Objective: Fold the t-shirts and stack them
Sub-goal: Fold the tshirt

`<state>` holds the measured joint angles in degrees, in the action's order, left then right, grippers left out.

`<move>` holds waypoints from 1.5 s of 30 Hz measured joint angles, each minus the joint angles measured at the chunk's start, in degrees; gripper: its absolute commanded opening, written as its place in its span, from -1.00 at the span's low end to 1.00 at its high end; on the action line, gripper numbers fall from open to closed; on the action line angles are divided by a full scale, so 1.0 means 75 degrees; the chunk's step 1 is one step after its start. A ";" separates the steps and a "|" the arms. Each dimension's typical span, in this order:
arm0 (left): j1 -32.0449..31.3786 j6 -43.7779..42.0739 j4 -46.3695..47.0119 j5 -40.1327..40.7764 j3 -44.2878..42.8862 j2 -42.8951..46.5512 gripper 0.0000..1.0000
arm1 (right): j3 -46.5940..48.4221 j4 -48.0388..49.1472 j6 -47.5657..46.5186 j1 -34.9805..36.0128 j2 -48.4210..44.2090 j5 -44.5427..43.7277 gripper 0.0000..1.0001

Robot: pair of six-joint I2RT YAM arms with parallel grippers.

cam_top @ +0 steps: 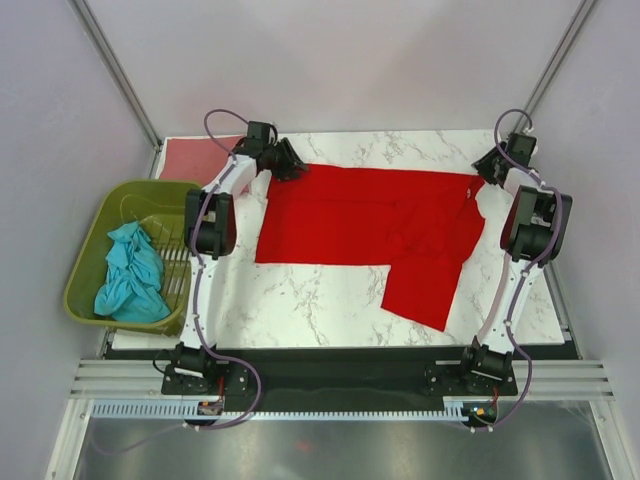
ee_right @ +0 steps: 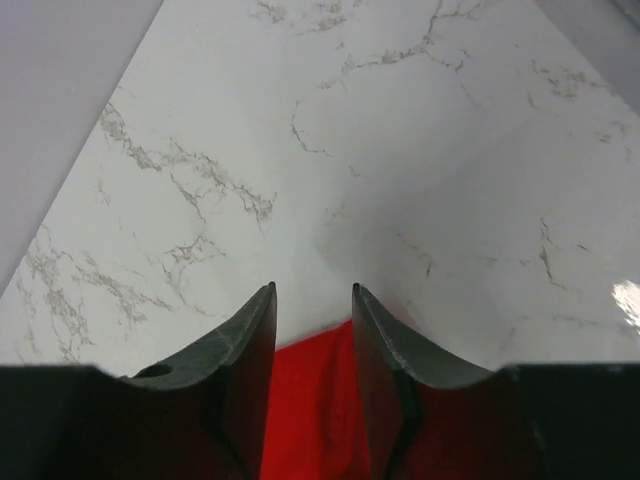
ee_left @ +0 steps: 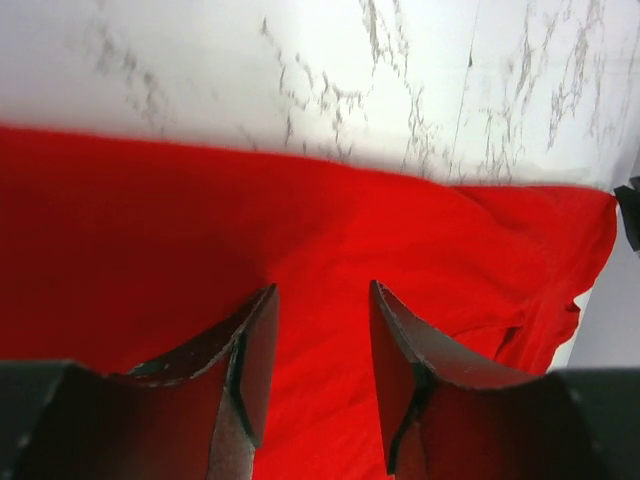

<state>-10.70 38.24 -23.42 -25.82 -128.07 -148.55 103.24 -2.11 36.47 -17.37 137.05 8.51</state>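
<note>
Now, with both jaws parted at the far corners of the red t-shirt, an even pinch should keep the fold square.

Matt cloth t-shirt (soft), glossy marbled table.

red t-shirt is showing plain bright red | teal t-shirt is showing plain teal | pink t-shirt is looking dusty pink | basket is showing olive green | counter is showing white marble with grey veins | left claw and right claw are both looking dull black
</note>
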 measured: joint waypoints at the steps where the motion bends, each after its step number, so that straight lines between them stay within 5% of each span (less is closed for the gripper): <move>1: 0.0006 -0.0029 -0.0047 0.0050 0.0283 0.0221 0.01 | 0.0009 -0.0236 -0.0023 -0.0003 -0.0128 -0.0087 0.01; 7: -0.0015 -0.0076 -0.0204 0.0315 0.2294 0.2375 0.04 | 0.0111 -0.1993 -0.0108 0.0041 -0.1405 -0.0472 0.42; 13: -0.0335 -0.0079 -0.0087 0.0781 0.4963 0.5304 0.04 | -0.1218 -0.3570 -0.0006 0.0766 -0.4261 -0.1154 0.47; 15: -0.0565 -0.0117 -0.0073 0.1061 0.5933 0.6161 0.09 | -0.2238 -0.3803 0.0105 0.1172 -0.5455 -0.0968 0.64; 16: -0.0734 -0.0146 -0.0067 0.1285 0.6411 0.6540 0.10 | -0.2786 -0.3920 0.0143 0.1399 -0.5995 -0.0833 0.95; 21: -0.1649 -0.0187 -0.0277 0.2259 0.7968 0.7592 0.13 | -0.5388 -0.4707 0.0688 0.1947 -0.8090 -0.0519 0.96; 27: -0.1757 0.0417 -0.0361 0.2652 0.8737 0.8008 0.08 | -0.6735 -0.6274 0.1679 0.1900 -0.9145 -0.0723 0.96; 29: -0.1719 0.0766 -0.0367 0.2806 0.9011 0.8239 0.10 | -0.7149 -0.6510 0.1941 0.1900 -0.9445 -0.0714 0.66; 30: -0.1708 0.0933 -0.0411 0.2850 0.9104 0.8341 0.09 | -0.7373 -0.6639 0.2101 0.1900 -0.9600 -0.0714 0.28; 33: -0.1705 0.1250 -0.0434 0.2865 0.9142 0.8434 0.07 | -0.8008 -0.6819 0.2567 0.1903 -1.0130 -0.0793 -0.36; 45: -0.1705 0.1469 -0.0414 0.3104 0.9142 0.8647 0.03 | -0.9623 -0.6612 0.3375 0.2154 -1.0401 -0.1201 -0.21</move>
<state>-23.49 49.25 -26.52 -2.55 -59.51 -83.70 31.07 -51.70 61.78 -1.21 59.05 -0.49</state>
